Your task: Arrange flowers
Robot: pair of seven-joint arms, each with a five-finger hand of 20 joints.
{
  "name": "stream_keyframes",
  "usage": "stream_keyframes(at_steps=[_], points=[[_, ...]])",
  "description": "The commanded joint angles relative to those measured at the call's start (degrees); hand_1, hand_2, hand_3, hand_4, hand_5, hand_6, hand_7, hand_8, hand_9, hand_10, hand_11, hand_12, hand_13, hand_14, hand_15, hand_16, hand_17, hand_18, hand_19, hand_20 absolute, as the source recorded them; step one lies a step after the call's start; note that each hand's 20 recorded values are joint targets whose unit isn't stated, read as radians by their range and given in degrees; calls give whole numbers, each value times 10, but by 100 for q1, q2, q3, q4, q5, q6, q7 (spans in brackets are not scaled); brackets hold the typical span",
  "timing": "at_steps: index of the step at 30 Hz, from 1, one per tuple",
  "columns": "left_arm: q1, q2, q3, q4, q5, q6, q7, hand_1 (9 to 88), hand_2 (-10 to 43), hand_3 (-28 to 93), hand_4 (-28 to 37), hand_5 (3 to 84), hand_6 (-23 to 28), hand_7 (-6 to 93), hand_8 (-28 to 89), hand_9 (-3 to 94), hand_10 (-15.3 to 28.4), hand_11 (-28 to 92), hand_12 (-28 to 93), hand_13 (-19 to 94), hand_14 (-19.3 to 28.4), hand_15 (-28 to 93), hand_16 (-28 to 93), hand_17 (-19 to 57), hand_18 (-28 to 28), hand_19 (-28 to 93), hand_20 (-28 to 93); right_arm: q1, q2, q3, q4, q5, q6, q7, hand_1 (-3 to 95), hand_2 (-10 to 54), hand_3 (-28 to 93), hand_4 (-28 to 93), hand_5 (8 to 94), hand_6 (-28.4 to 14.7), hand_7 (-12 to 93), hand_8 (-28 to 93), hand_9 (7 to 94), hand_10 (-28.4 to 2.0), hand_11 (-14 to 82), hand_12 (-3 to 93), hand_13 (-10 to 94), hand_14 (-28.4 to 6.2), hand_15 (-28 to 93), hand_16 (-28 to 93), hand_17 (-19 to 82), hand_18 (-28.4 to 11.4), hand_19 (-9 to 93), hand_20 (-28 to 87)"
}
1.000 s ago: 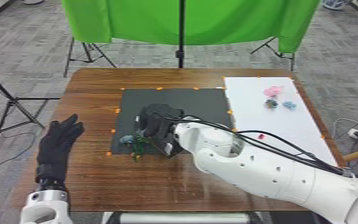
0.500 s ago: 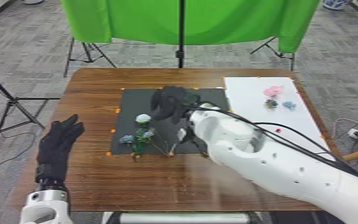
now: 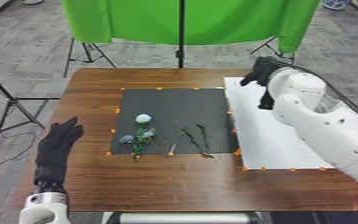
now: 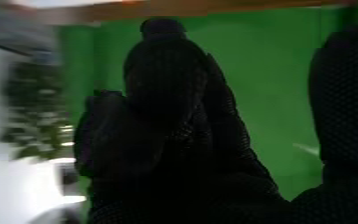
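R. hand (image 3: 269, 72) moving from dark mat (image 3: 175, 102) to white sheet (image 3: 264, 145)

Fingers are curled, wide of thumb; flowers (image 3: 143, 119) are lying on mat's L side. Prob. light & soft, stems (image 3: 192, 140) likely bending easily: pinch mid-stem, avoiding blooms.

one white flower (image 3: 143, 118), two blue flowers (image 3: 127, 139), two green stems (image 3: 191, 138).
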Motion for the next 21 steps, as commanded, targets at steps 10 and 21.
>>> stream_keyframes(at_steps=[10, 21], points=[[67, -67, -25, -25, 43, 28, -114, 195, 105, 590, -283, 463, 50, 101, -60, 437, 135, 175, 121, 320, 161, 200, -6, 46, 130, 104, 194, -764, 162, 61, 584, -647, 673, 227, 367, -95, 592, -113, 633, -37, 91, -58, 812, -155, 204, 231, 907, -41, 560, 337, 665, -97, 932, 543], [117, -70, -27, -43, 55, -7, -140, 201, 100, 599, -283, 463, 49, 100, -60, 436, 135, 174, 121, 320, 162, 200, -5, 45, 131, 106, 194, -1250, 126, -90, 695, -916, 1746, -131, 479, -95, 579, -142, 695, -16, 138, 1, 844, -140, 231, 236, 931, -28, 554, 347, 687, -86, 932, 544]])
